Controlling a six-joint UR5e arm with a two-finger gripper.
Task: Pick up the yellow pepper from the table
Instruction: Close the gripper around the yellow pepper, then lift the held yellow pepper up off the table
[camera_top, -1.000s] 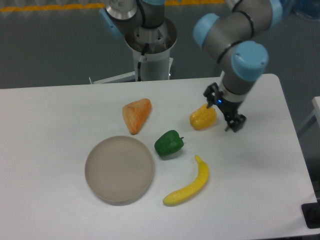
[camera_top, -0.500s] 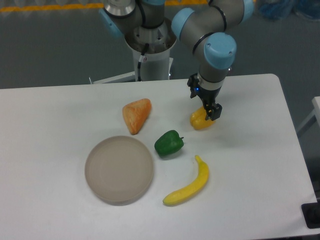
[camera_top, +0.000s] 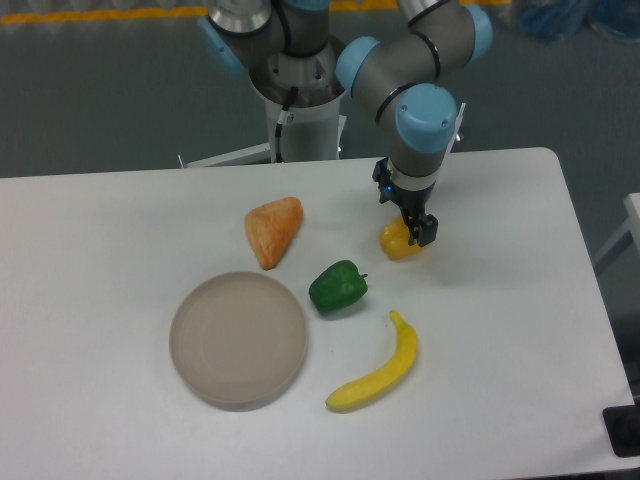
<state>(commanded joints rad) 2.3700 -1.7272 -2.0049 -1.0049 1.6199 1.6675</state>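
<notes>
The yellow pepper (camera_top: 396, 243) lies on the white table (camera_top: 520, 300), right of centre toward the back. My gripper (camera_top: 406, 213) hangs directly over it, pointing down, and covers its upper right part. Its two black fingers stand apart, one at the pepper's back left and one (camera_top: 427, 233) at its right side, so it looks open. Whether the fingers touch the pepper is not clear. Only the pepper's lower left portion shows.
A green pepper (camera_top: 338, 286) sits just left and in front of the yellow one. A banana (camera_top: 380, 369) lies nearer the front edge, an orange wedge (camera_top: 272, 229) to the left, and a round grey plate (camera_top: 238, 338) at front left. The arm's base (camera_top: 298, 100) stands behind the table.
The gripper swung left from beside the pepper's right side to directly above it, and the arm folded in toward the base. The pepper has not moved.
</notes>
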